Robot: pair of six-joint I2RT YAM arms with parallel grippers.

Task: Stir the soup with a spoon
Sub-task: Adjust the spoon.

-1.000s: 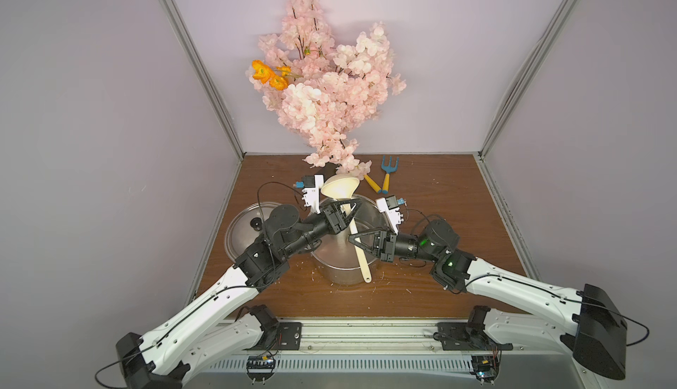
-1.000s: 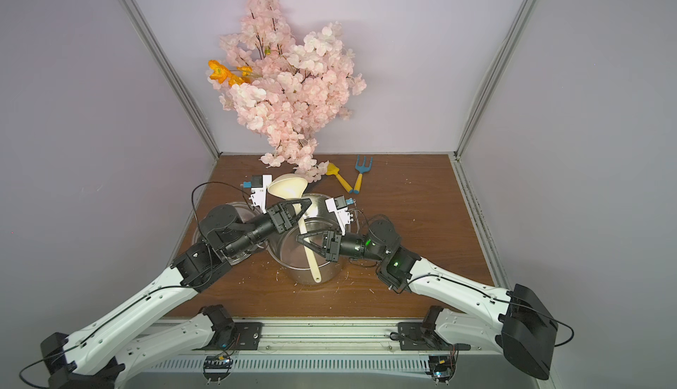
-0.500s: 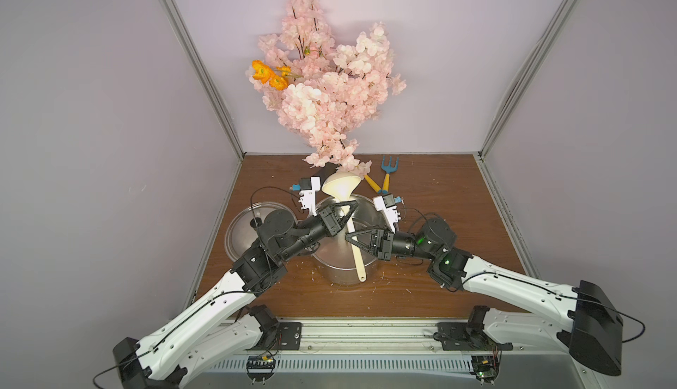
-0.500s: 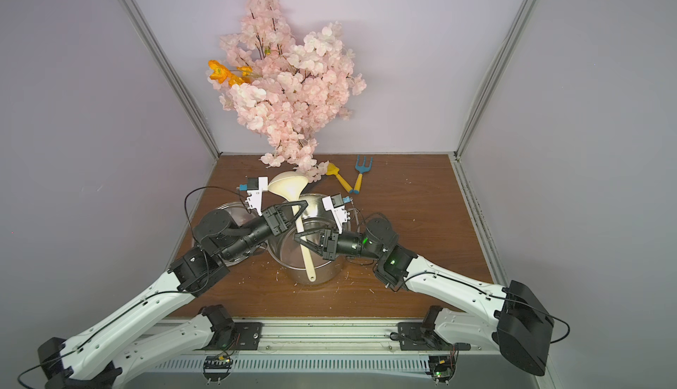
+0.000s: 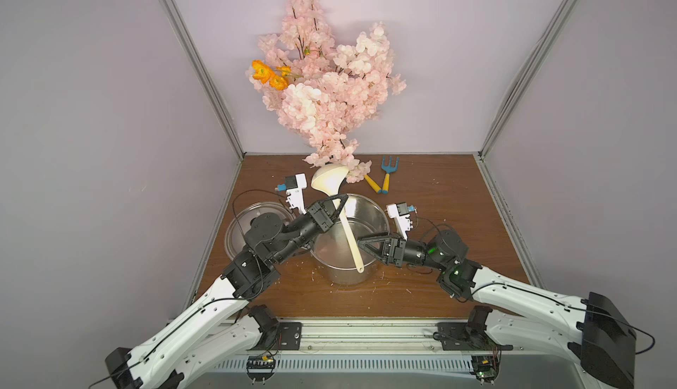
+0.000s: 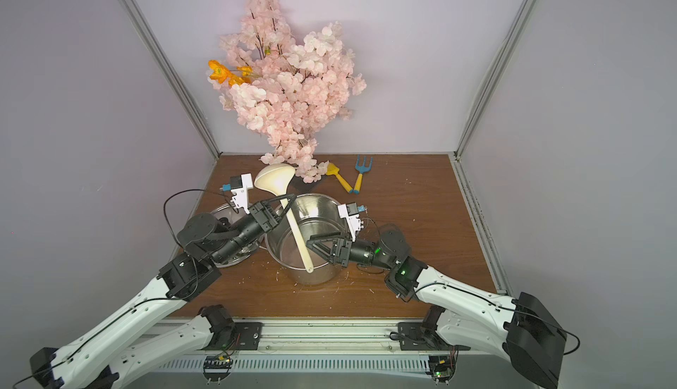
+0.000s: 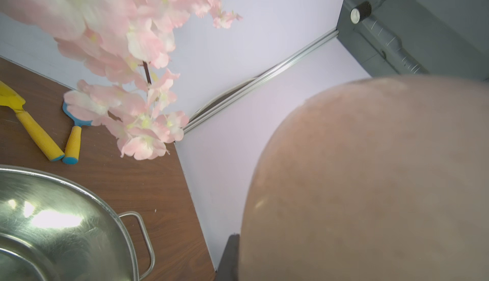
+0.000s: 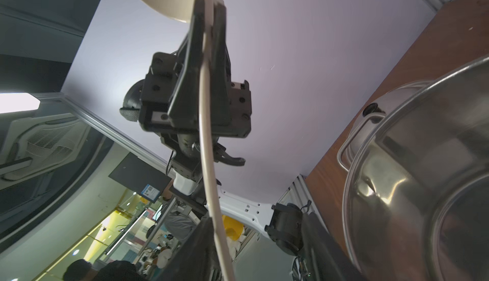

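One spoon (image 5: 347, 230), cream plastic, hangs bowl-up across the pot (image 5: 370, 210). Its bowl is past the rim at 12 o'clock and the handle tip is by the 6 o'clock rim; cannot tell if the tip touches. Left gripper (image 5: 340, 200) is clamped on the neck just under the bowl. The right wrist view shows its fingers (image 8: 193, 55) pinching the thin handle. Right gripper (image 5: 362, 246) sits at 3 o'clock with jaws apart. The lower handle is between them, close by one finger (image 8: 195, 245), not pinched. Pot inside looks bare and shiny, no soup colour seen.

Handling, my guess: spoon is light and fairly stiff, with a slim, slightly curved handle. It is smooth plastic, so it can twist or slide in a two-finger pinch. Bowl end is the heavier end, so a hold at the neck balances it but leaves the wrong end down. For stirring, better to hold up the handle near the tip with the bowl pointing into the pot, so a flip or regrip looks needed. Pot is steel and steady, but a hard push on its wall could skid it.

Room:
- Flowers (image 5: 329, 90) overhang at 12 o'clock, close to the spoon bowl.
- Lid (image 5: 238, 229) lies at 9 o'clock just beside the pot, under the left arm.
- Fork (image 5: 389, 165) and trowel (image 5: 372, 183) lie at 1 o'clock, apart from the pot.
- Surface (image 5: 439, 200) is open from 3 to 5 o'clock, with a strip free at 6 o'clock.

Both arms crowd the pot mouth, so any swing of the spoon is safest toward 6 o'clock.
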